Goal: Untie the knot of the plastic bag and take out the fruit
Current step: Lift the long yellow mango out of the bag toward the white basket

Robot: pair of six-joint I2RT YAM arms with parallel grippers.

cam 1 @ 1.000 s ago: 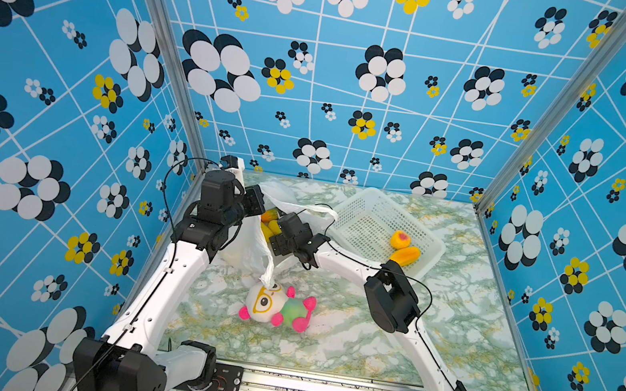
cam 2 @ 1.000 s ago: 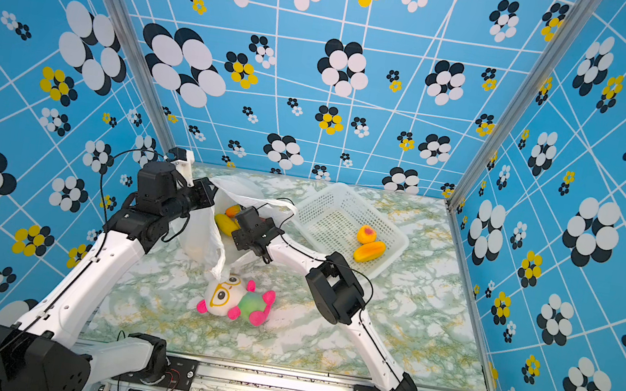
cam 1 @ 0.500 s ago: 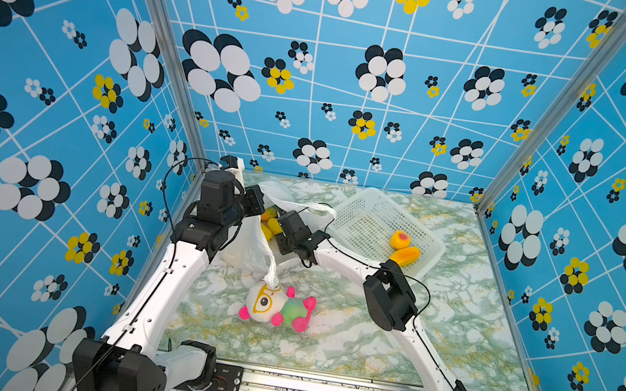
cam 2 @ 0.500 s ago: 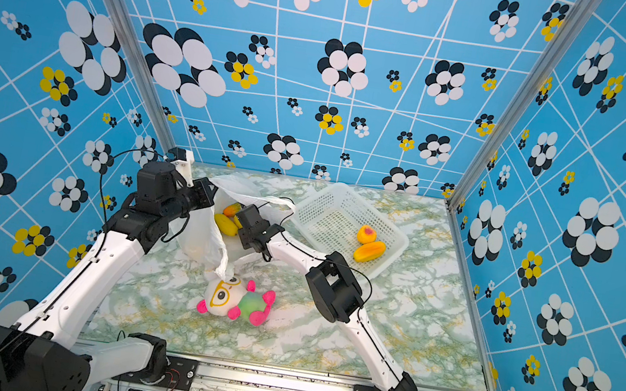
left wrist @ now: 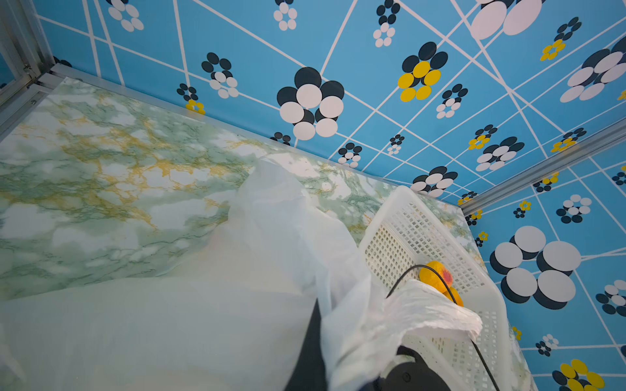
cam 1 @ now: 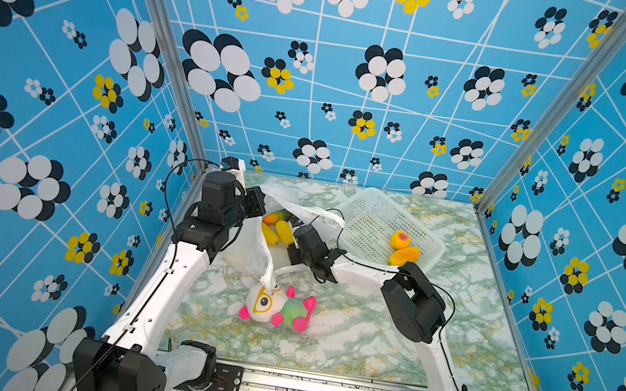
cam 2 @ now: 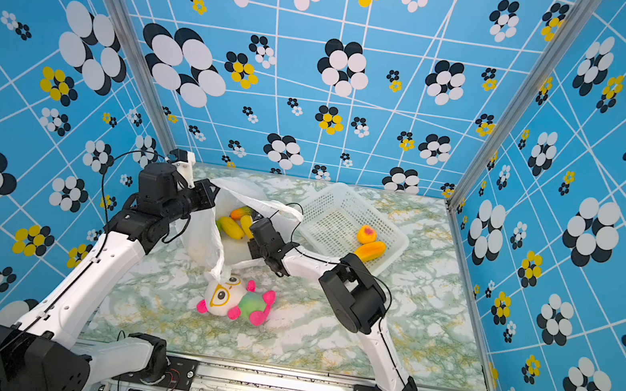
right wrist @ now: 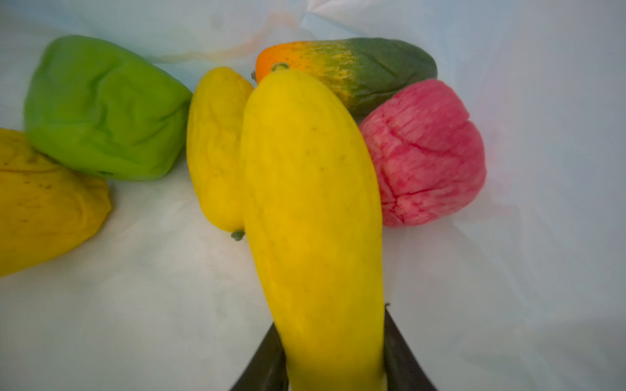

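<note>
The plastic bag (cam 1: 249,246) lies with its mouth open at the back left; no knot shows. My left gripper (cam 1: 260,202) is shut on the bag's rim (left wrist: 342,315) and holds it up. Reaching into the mouth, my right gripper (right wrist: 333,359) is shut on a long yellow fruit (right wrist: 311,210), a dark finger on each side. Around it inside the bag lie a green fruit (right wrist: 101,111), a smaller yellow one (right wrist: 213,145), an orange-and-green one (right wrist: 355,74), a pink-red one (right wrist: 426,155) and another yellow one (right wrist: 40,199).
A white perforated basket (cam 1: 365,225) stands right of the bag, holding an orange-pink fruit (cam 1: 400,240) and an orange one (cam 1: 404,255). A plush doll (cam 1: 278,305) lies in front of the bag, a loose bag handle (cam 1: 266,269) hanging onto it.
My right gripper's jaws have closed from wide open onto the long yellow fruit inside the bag. The left gripper still holds the rim in the same place.
</note>
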